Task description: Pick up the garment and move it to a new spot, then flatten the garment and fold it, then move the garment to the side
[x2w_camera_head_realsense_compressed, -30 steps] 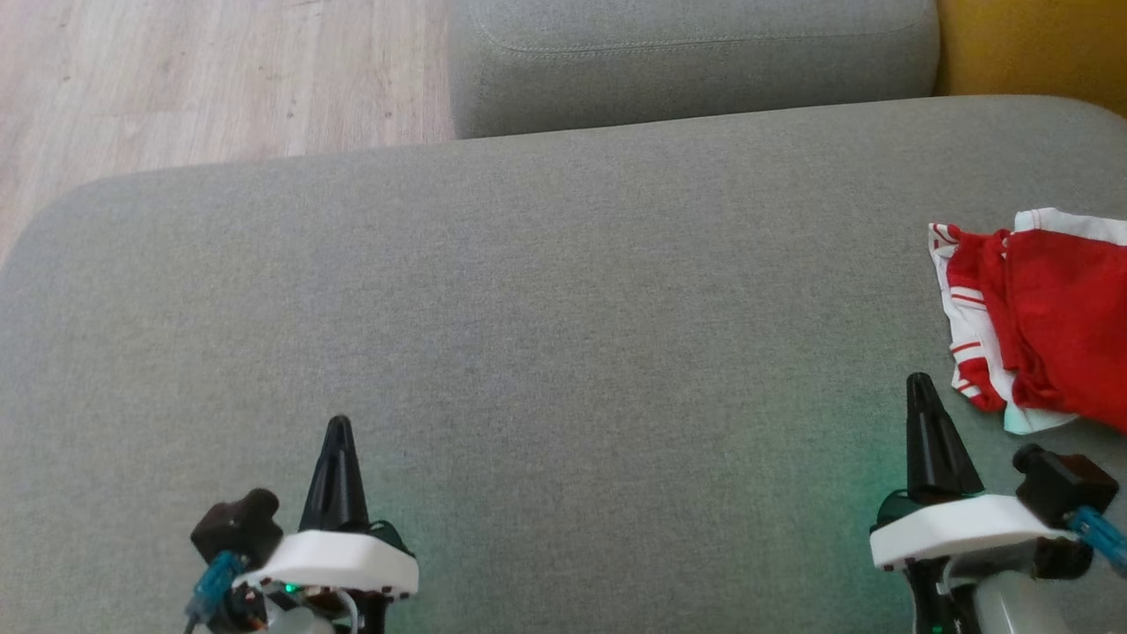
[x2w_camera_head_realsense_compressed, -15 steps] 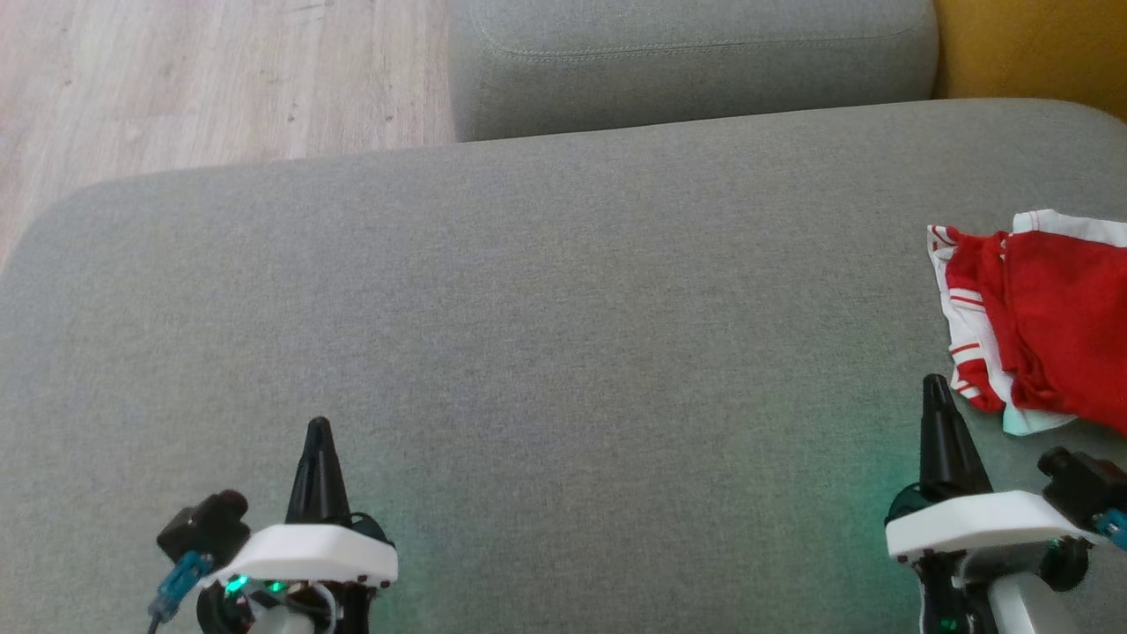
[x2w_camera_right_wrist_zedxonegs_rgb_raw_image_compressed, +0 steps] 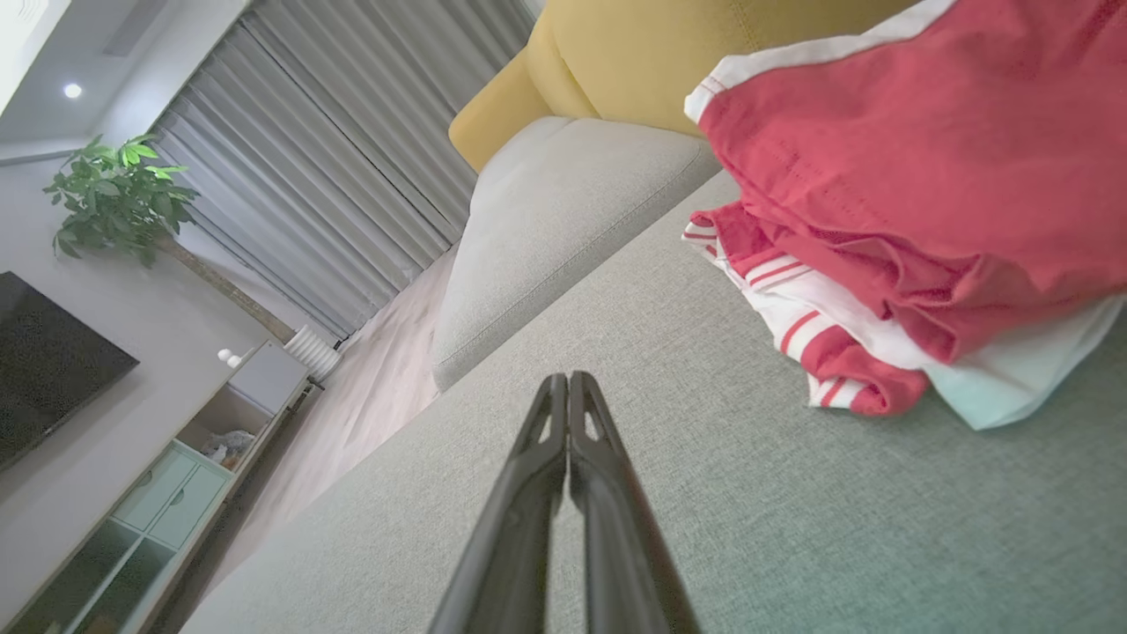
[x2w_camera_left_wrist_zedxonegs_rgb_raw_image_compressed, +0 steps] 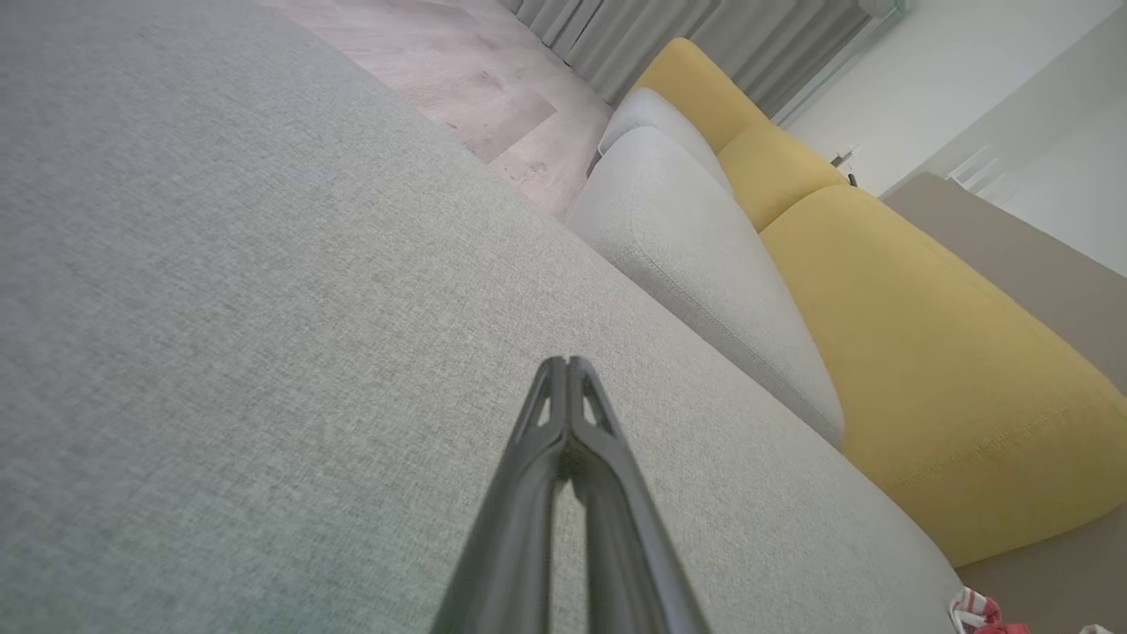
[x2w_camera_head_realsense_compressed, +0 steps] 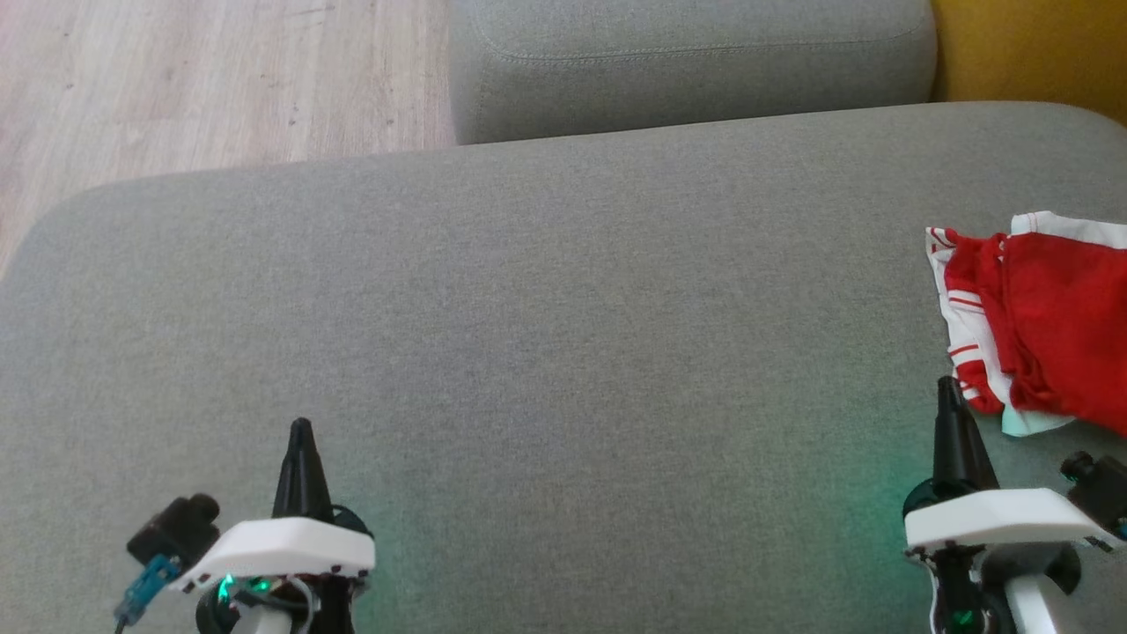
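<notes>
The garment [x2w_camera_head_realsense_compressed: 1048, 321] is a folded red piece with white trim and red stripes, lying at the right edge of the grey cushion [x2w_camera_head_realsense_compressed: 546, 335]. In the right wrist view the garment [x2w_camera_right_wrist_zedxonegs_rgb_raw_image_compressed: 889, 202] lies just right of and beyond my fingertips. My right gripper [x2w_camera_head_realsense_compressed: 946, 386] is shut and empty, its tip just left of the garment's near corner, apart from it. Far to the left, my left gripper [x2w_camera_head_realsense_compressed: 300, 427] is shut and empty above the bare cushion. The left wrist view catches a small bit of the garment [x2w_camera_left_wrist_zedxonegs_rgb_raw_image_compressed: 982, 612] at its bottom right corner.
A second grey cushion [x2w_camera_head_realsense_compressed: 696, 62] lies beyond the first, with a yellow sofa part [x2w_camera_head_realsense_compressed: 1030, 48] at the back right. Wooden floor [x2w_camera_head_realsense_compressed: 202, 79] shows at the upper left. The right wrist view shows curtains [x2w_camera_right_wrist_zedxonegs_rgb_raw_image_compressed: 326, 167], a plant [x2w_camera_right_wrist_zedxonegs_rgb_raw_image_compressed: 119, 198] and a cabinet [x2w_camera_right_wrist_zedxonegs_rgb_raw_image_compressed: 176, 475].
Both grippers have slid apart in the head view, the left one leftward, the right one slightly rightward. The garment has not moved.
</notes>
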You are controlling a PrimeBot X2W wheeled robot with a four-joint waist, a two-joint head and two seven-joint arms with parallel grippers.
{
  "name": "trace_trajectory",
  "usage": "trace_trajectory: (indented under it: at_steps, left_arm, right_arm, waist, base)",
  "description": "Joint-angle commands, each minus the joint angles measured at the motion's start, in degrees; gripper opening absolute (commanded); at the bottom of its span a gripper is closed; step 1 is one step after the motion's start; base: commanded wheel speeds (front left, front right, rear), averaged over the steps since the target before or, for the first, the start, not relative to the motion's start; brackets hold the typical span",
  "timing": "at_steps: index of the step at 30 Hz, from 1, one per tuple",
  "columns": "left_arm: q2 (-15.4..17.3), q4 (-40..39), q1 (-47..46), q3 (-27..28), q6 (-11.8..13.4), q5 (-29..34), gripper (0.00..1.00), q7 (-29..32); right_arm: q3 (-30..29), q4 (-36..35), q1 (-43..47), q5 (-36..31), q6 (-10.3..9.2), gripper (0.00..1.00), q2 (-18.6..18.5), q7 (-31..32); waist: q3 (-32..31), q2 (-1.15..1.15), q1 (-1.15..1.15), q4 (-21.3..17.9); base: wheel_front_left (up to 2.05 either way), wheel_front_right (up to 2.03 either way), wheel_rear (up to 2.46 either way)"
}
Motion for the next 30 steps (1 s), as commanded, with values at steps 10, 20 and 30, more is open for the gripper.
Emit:
trace_trajectory:
  at_steps: [10, 20, 30]
  left_arm:
    - [0.19, -2.57, -2.09, 3.29, -1.27, -6.44, 0.0, 1.85]
    - [0.21, -3.1, -2.01, 4.98, -2.14, -11.95, 0.0, 3.5]
    - [0.22, -3.57, -1.95, 6.5, -2.94, -16.91, 0.0, 5.0]
  right_arm:
    - [-0.33, -2.33, -2.97, 7.91, -0.02, 0.0, -0.65, 1.83]
    - [-0.85, -2.52, -3.18, 14.48, -0.02, 0.0, -0.69, 3.46]
    - [-1.33, -2.7, -3.37, 20.4, -0.03, 0.0, -0.72, 4.95]
  waist:
    - [-0.22, 0.0, 0.0, 0.0]
    - [-0.42, 0.0, 0.0, 0.0]
    - [-0.61, 0.0, 0.0, -0.01]
  base:
    - [0.0, 0.0, 0.0]
    - [0.0, 0.0, 0.0]
    - [0.0, 0.0, 0.0]
